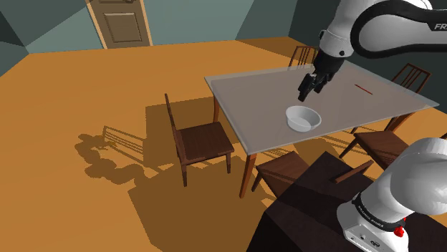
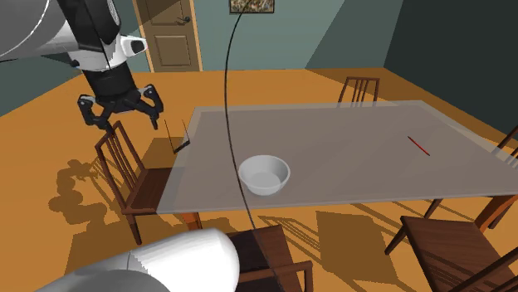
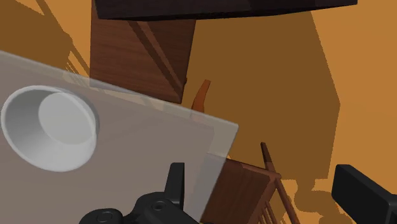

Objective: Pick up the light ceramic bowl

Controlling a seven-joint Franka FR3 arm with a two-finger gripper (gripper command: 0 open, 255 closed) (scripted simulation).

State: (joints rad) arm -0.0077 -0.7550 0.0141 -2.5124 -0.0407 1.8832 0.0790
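Observation:
The light bowl [image 1: 303, 118] stands upright and empty on the grey translucent table [image 1: 258, 89], near its front edge. In the second exterior view the bowl [image 2: 264, 175] sits close to the table's near edge. My black gripper [image 1: 308, 91] hangs in the air above the table, higher than the bowl and apart from it. It is open, with the fingers spread wide [image 2: 123, 116]. From the wrist, the bowl [image 3: 51, 127] lies off to the side beyond one finger [image 3: 175, 181]. Between the fingers I see a table corner [image 3: 219, 137], not the bowl.
Dark wooden chairs stand around the table, one at its short end [image 1: 200, 139] and others near the stand [image 1: 286, 168]. A thin red stick [image 1: 363, 89] lies far from the bowl. The dark stand [image 1: 315, 207] is at the lower right. A wooden door [image 1: 122, 21] is in the back wall.

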